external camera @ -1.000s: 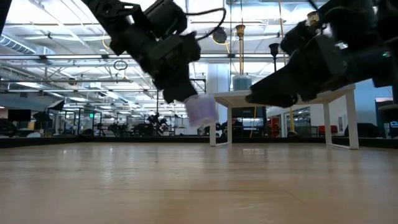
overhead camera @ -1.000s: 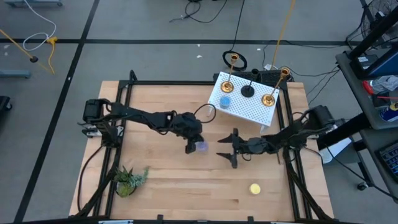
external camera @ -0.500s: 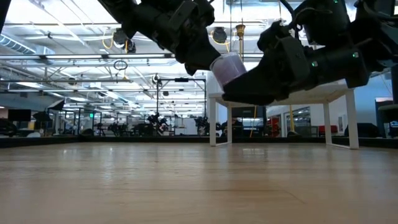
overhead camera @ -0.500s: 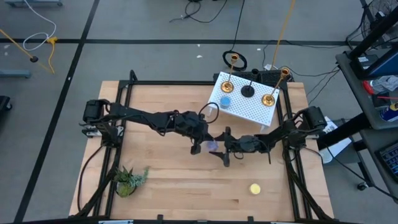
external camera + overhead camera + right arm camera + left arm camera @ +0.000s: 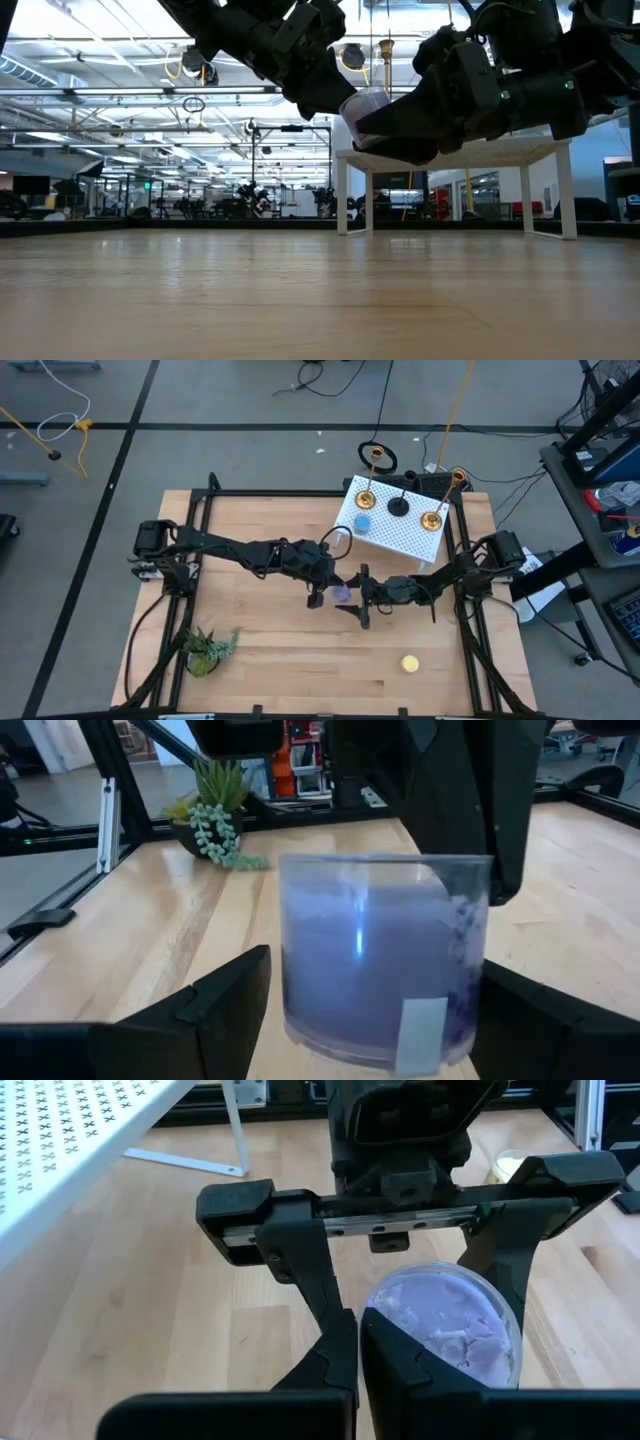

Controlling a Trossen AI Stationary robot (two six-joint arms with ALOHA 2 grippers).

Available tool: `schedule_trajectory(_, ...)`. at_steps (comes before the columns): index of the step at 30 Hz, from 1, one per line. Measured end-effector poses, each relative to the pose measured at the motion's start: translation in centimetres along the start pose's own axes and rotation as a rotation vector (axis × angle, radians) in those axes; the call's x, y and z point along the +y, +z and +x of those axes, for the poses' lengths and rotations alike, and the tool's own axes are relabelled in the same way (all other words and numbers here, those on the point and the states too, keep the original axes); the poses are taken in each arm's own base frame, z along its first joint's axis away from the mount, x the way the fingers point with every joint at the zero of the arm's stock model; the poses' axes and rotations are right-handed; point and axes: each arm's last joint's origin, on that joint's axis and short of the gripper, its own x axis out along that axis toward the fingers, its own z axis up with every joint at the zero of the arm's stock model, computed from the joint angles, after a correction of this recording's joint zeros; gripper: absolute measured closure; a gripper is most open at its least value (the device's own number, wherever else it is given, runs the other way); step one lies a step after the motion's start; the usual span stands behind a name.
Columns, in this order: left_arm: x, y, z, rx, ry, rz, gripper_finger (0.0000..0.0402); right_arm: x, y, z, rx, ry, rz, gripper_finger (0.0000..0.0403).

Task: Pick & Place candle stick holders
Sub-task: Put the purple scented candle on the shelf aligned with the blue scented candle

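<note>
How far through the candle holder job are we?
Done: two brass holders, the black one and the low blue one stand on the white perforated stand. In hand: the left gripper holds the lilac glass holder in mid-air, the open right gripper around it. Left: the yellow holder on the table.

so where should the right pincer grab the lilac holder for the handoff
Grip the lilac holder across its straight round wall. The left pincer holds it in the air by the rim, so the right pincer, open on either side of it, should come level from the right and close low on the wall.
</note>
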Motion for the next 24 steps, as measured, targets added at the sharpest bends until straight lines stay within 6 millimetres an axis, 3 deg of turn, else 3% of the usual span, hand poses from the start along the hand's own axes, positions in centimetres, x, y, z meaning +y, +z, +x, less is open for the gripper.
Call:
schedule_trajectory(10, -0.48, 0.19, 0.06, -0.016, 0.005, -0.002, 0.0398, -0.24, 0.64, 0.04, -0.061, 0.007, -0.012, 0.0127)
schedule_trajectory(19, -0.53, 0.23, 0.07, -0.02, 0.005, -0.009, 0.0395, -0.26, 0.63, 0.04, -0.059, 0.004, -0.015, 0.0181)
schedule_trajectory(24, -0.53, 0.26, 0.07, -0.025, 0.005, -0.015, 0.0394, -0.27, 0.62, 0.04, -0.058, 0.003, -0.02, 0.0183)
